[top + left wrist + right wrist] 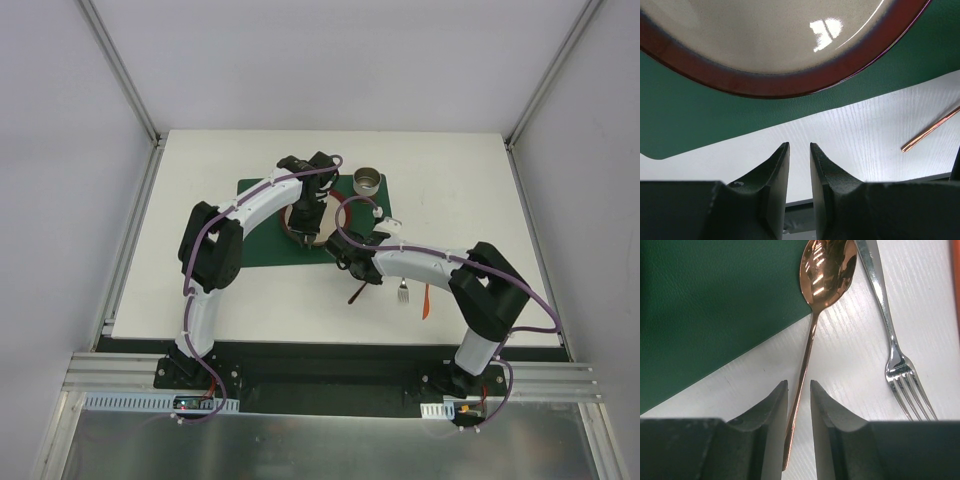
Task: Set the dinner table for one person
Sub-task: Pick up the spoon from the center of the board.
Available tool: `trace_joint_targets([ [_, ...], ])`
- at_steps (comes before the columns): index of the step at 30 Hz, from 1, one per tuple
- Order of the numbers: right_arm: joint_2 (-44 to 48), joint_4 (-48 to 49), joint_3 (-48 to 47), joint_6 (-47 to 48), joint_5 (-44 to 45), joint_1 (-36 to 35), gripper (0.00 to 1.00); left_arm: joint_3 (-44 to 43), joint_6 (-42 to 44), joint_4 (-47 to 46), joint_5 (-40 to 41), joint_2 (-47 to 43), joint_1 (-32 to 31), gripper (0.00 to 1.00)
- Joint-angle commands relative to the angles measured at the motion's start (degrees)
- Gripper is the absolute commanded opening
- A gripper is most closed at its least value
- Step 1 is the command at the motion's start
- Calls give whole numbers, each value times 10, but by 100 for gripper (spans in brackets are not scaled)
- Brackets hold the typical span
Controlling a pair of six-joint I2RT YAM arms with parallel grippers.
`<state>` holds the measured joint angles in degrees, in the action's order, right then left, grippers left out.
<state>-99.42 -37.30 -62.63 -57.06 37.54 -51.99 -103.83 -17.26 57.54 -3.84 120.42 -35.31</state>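
The white dinner table (pixel 450 170) carries a dark green placemat (pixel 262 250). A beige plate with a dark red rim (pixel 765 35) lies on the mat and is mostly hidden under my left arm in the top view (pixel 322 215). My left gripper (pixel 800 145) hangs just past the plate's near rim, above the table, slightly open and empty. A copper spoon (pixel 827 265) lies with its bowl on the mat's near right corner and its handle on the table. My right gripper (pixel 799 384) is slightly open, its jaws standing either side of the spoon's handle without pinching it.
A silver fork (pixel 900 365) lies just right of the spoon, and an orange utensil (pixel 425 302) lies right of the fork. A metal cup (pixel 368 181) stands at the mat's far right corner. Aluminium posts edge the table.
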Motion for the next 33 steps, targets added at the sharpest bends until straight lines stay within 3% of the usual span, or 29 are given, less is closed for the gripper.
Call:
trace_joint_targets([
  [1,12,-18,-6,-14,14,-3,28,1,2,17,16,-21,-5,22],
  [9,-9,-51,-24,-33,16,-3,28,1,3,17,16,-24,-5,22],
  [26,-54,-28,-36,-24,-12,-4,27,6,6,16,29,-35,-5,21],
  [29,-52,-24,-30,-24,-13,-3,22,6,6,17,30,-35,-5,21],
  [31,-50,-23,-28,-27,-13,-4,3,6,6,17,30,-34,-5,21],
  [33,-50,-24,-28,-28,-12,-3,0,6,6,17,30,-33,-5,21],
])
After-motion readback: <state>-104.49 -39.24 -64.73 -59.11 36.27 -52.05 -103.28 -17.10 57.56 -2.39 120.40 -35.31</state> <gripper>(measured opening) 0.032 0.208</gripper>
